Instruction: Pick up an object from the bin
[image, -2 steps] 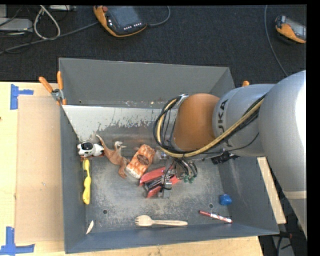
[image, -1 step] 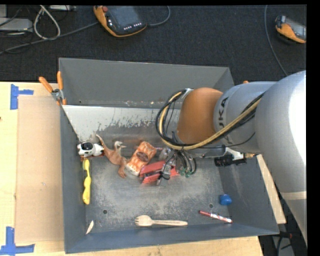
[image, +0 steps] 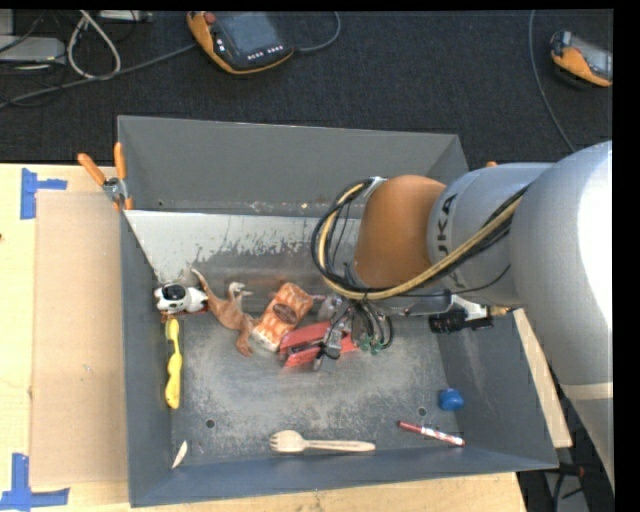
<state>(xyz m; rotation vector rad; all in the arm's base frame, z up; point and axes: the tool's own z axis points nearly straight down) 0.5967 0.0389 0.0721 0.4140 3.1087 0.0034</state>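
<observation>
My pincer (image: 335, 340) is low in the middle of the bin (image: 420, 370), right at the red toy (image: 305, 347) beside the orange striped toy (image: 280, 315), and I cannot tell if it is open or gripping, so I think next I must squeeze and lift.

Toy heap (image: 285, 330) and arm (image: 400, 230) block bin (image: 380, 385) centre. Yellow stick (image: 173, 365) lines left wall. Fork (image: 320, 443), pen (image: 432, 433), ball (image: 451, 400) near front edge. Floor between is bare.
</observation>
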